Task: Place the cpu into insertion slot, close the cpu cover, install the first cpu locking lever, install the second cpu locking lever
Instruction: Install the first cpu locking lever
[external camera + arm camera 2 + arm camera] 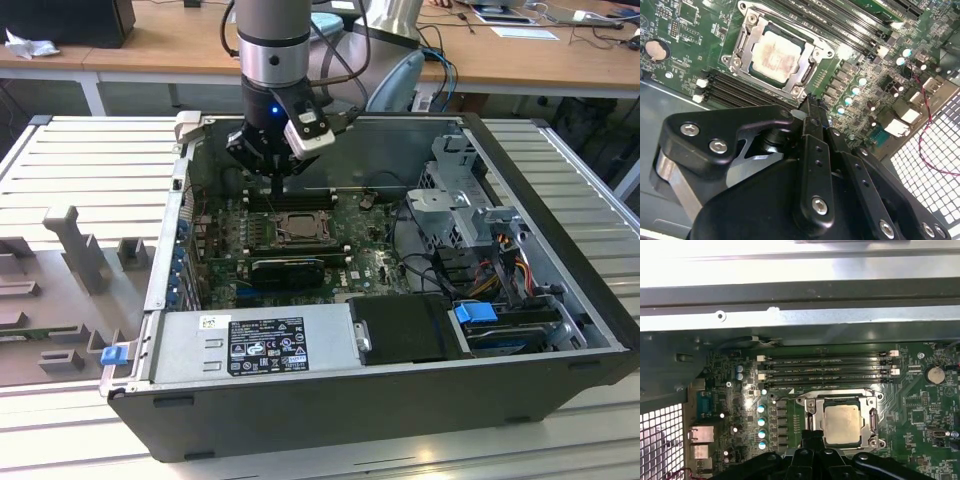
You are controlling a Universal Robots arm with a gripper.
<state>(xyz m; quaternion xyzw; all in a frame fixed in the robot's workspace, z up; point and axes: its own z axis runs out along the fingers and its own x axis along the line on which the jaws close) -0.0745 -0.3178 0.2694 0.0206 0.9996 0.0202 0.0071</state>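
Observation:
The cpu [776, 54] [842, 424], a pale square chip, lies in the insertion slot [297, 229] on the green motherboard. The silvery cpu cover [744, 46] [871, 416] lies flat around it, and the chip shows through its window. My gripper [811, 102] [812, 436] [278, 186] hovers just beside one edge of the socket. Its black fingers are shut together with nothing between them. I cannot tell how the locking levers stand along the socket's sides.
Several long black memory slots [825, 369] run alongside the socket. The motherboard sits deep in an open computer case [560, 190], with a power supply [255, 345] at the front, drive cages and cables [480, 250] on the exterior view's right, and a perforated back panel [935, 165].

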